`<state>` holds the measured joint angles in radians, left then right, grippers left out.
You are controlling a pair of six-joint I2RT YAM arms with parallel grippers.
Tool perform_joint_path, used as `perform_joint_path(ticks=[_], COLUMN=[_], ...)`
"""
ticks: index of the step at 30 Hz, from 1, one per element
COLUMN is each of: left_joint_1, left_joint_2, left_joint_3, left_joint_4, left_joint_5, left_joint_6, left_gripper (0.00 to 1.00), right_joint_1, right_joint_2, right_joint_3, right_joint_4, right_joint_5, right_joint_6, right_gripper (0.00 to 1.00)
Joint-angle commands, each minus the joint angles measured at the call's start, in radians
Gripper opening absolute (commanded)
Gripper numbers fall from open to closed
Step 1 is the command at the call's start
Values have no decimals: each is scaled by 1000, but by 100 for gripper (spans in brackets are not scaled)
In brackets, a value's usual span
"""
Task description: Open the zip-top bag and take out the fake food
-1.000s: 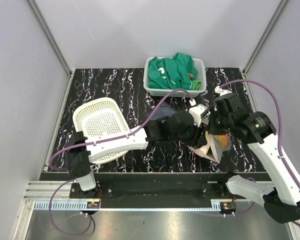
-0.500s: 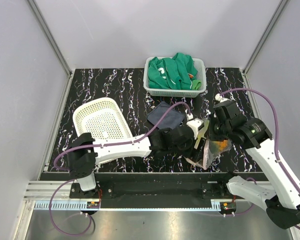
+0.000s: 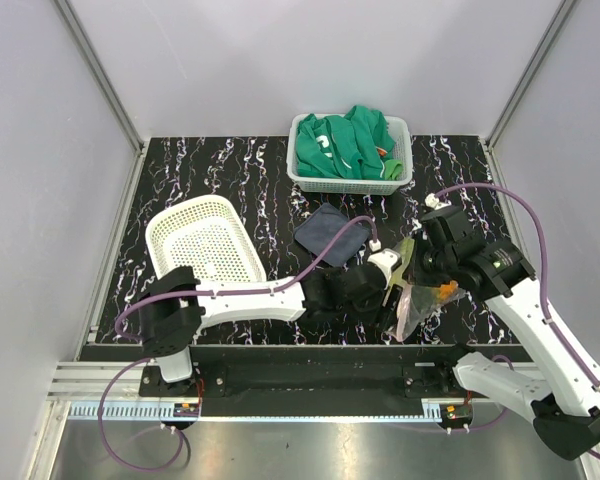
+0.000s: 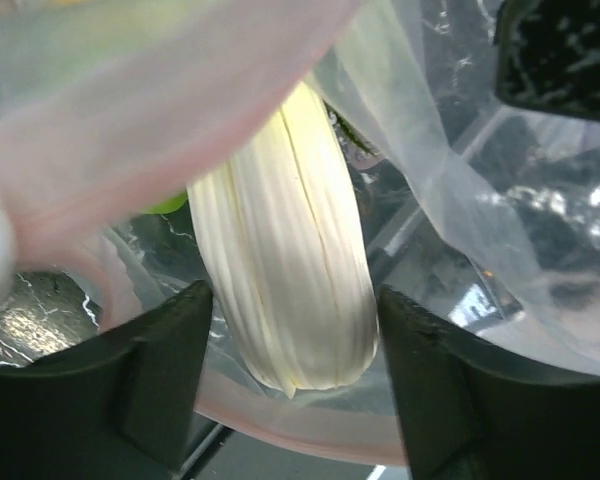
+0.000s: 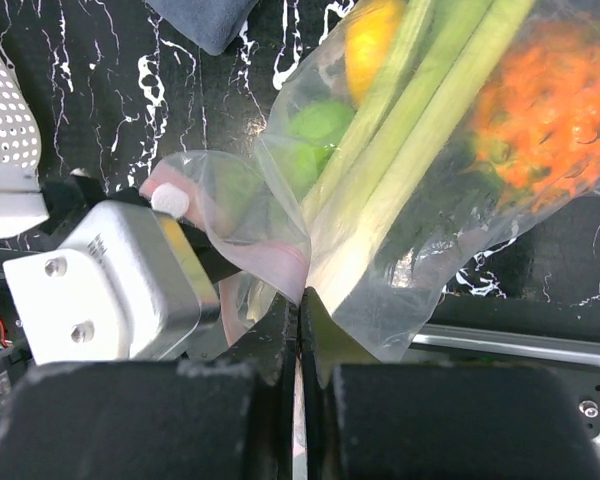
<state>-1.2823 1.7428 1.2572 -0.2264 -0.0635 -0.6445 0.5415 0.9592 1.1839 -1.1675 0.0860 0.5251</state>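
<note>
From above, no brand or label can be read. The white print on the crumpled green garment [image 3: 345, 145], in the white plastic basket [image 3: 302, 172] far beyond both claws, is too small to make out. The clear, crinkly plastic zip-top bag [image 3: 412, 308] sits between the 2 claws, over the near edge of the black, white-veined bench [image 3: 230, 165]. The left claw [image 3: 392, 292] meets it from the left and the right claw [image 3: 420, 272] from above. A dark grey-blue square cloth [image 3: 330, 232] lies just beyond the left claw, and a cream perforated plastic basket [image 3: 205, 245] is well to its left.

At the left wrist there is no writing. The left claw [image 4: 290, 300] stands spread wide. The blunt, ridged end of the pale green plastic leek [image 4: 280, 250], part of the fake food [image 4: 290, 180], fills the gap between its 2 dark fingers [image 4: 160, 380], bare, at the bag's open mouth. I cannot tell whether the fingers press on it.

At the right wrist there is again no lettering. The right claw [image 5: 300, 345] is closed tight, pinching a fold of the bag's film. Just beyond its tips are the leek stalks, with a green round piece [image 5: 315, 130] and a yellow-orange piece [image 5: 375, 40] to their left and an orange knobbly pineapple [image 5: 550, 105] to their right, all inside the bag. The pinkish-red zip strip [image 5: 285, 262] runs to the left of the tips.
</note>
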Motion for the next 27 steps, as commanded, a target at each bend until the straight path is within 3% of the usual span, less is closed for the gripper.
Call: perform_joint_path(ticks=[1,5,9,14,20,27], left_joint_1=[-5,-5,-5,0,12,20], left_joint_2=[14,11,-5,-26,-51,-155], left_joint_3=[7,21,33,186,329,279], left_joint_4=[39,30,19,-122,-252,-298], left_joint_5=[-41,-52,-44,-30,17,82], left_joint_6=[19,31,37,66,68,91], left_gripper=[60,50,24,0,0,0], right_joint_1=[5,5,5,5,5,5], right_joint_2=[-43,-65,-83,-142,-177,-177], right_joint_3=[-21,-41,-72,-153,-167,-162], right_joint_4=[63,77,98,176,207,198], right_joint_5=[18,21,31,41,31,77], right_joint_6=[13,10,9,9,0,7], right_gripper=[0,0,0,0,0,0])
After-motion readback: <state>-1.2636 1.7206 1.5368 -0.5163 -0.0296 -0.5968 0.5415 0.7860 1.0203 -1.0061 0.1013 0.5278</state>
